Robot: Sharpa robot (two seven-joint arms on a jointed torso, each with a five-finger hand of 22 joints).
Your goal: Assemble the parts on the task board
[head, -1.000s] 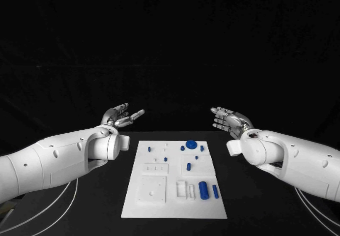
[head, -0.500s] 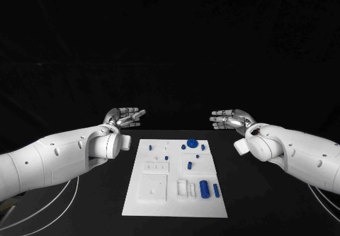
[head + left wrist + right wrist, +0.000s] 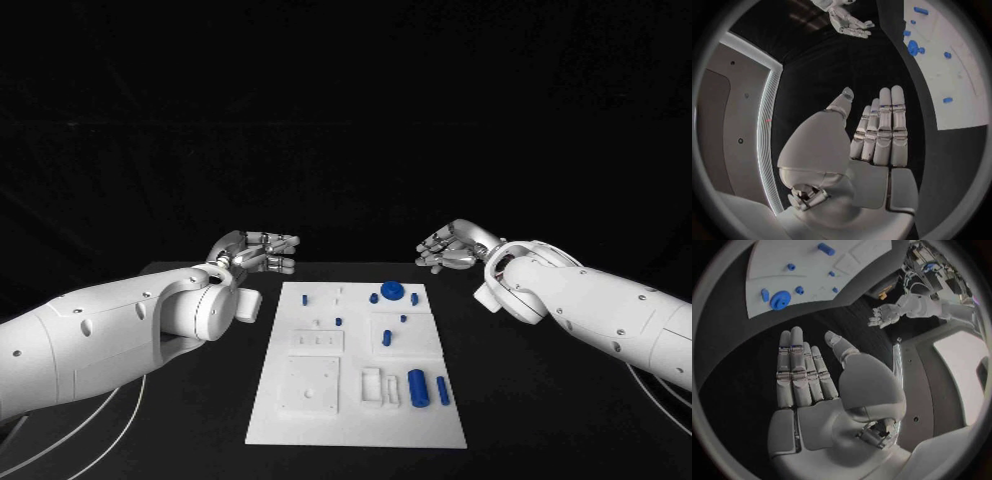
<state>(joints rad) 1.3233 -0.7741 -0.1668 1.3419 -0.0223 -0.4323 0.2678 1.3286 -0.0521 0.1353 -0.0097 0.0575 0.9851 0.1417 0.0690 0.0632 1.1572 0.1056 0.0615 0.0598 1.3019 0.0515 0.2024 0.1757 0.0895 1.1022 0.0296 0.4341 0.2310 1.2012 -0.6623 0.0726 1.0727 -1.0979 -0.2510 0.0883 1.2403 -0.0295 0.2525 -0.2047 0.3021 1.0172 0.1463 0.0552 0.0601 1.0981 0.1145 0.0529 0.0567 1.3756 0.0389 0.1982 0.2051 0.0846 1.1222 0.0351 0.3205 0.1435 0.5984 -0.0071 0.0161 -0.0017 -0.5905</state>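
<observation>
The task board point(image 3: 356, 370) is laid flat in the middle of the black counter point(image 3: 526, 390), betw. the two arms; it is a white, hard-looking plate w. shallow cut-out shapes; small blue parts are spread on it: a round knob-like part point(image 3: 389, 292) at the far end, a fat blue peg point(image 3: 415, 387) and a thin blue peg point(image 3: 441, 391) lying side by side near the close end, a short blue peg point(image 3: 384, 338) in the middle; the parts are prob. light, stiff plastic, smooth and maybe a bit slippy; the pegs are best pinched across their round sides, the knob by its rim; nothing is held yet; the left robot hand point(image 3: 258, 250) is kept up past the far left corner of the board, w. nothing in it, fingers straight and side by side in the wrist view; the right robot hand point(image 3: 453, 246) is kept up past the far right corner, also w. nothing in it, fingers straight, thumb apart.
</observation>
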